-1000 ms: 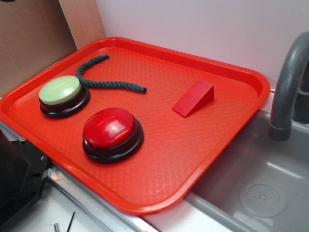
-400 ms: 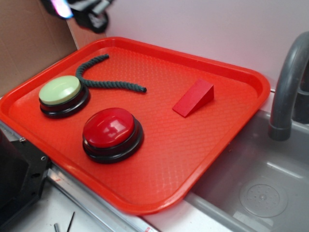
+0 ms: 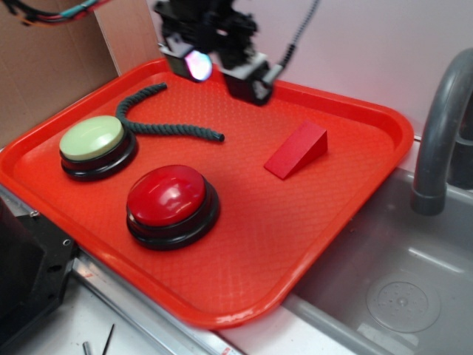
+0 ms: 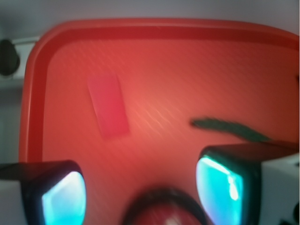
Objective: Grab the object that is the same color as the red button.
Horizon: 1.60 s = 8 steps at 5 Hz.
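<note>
Hovering above the far side of the red tray (image 3: 355, 177), the gripper (image 3: 222, 70) has its jaws spread wide and empty. The red wedge block (image 3: 297, 150) lies apart from them, with the red button (image 3: 170, 196) nearer the front edge.

I see the red wedge block (image 3: 296, 150) (image 4: 108, 106) lying flat on its long face, matte, thick end toward the far right corner. The red button (image 3: 168, 197) (image 4: 161, 211), glossy and domed on its black base, sits upright well apart from it.
</note>
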Motion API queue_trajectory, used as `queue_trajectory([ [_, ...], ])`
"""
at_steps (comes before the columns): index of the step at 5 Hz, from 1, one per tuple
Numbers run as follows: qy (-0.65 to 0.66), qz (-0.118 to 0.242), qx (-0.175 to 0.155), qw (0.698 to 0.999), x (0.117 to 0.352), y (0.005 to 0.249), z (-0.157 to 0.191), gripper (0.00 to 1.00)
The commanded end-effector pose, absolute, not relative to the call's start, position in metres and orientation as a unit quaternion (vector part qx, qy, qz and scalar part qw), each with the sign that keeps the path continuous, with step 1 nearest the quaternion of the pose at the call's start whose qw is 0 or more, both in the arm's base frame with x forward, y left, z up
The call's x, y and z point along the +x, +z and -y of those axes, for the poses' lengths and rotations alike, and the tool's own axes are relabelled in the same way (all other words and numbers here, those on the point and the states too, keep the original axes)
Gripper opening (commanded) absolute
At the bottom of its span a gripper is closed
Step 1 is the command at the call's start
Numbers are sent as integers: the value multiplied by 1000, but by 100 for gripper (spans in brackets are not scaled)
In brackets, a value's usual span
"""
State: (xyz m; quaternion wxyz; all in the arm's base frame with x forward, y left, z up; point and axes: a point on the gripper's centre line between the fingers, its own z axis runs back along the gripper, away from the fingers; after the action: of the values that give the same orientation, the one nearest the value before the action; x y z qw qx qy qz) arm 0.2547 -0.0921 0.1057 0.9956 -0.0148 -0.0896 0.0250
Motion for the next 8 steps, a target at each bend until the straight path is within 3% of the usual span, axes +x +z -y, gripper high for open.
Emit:
queue_trajectory([
  [1, 52, 117, -1, 992, 310, 81, 121, 100],
  [3, 46, 101, 31, 993, 320, 45, 115, 100],
  [5, 49, 78, 28, 995, 322, 25, 106, 100],
  [6, 34, 82, 21, 996, 321, 25, 108, 6],
  [7, 32, 79, 17, 996, 320, 28, 108, 0],
  [8, 10, 70, 3, 997, 326, 51, 106, 0],
])
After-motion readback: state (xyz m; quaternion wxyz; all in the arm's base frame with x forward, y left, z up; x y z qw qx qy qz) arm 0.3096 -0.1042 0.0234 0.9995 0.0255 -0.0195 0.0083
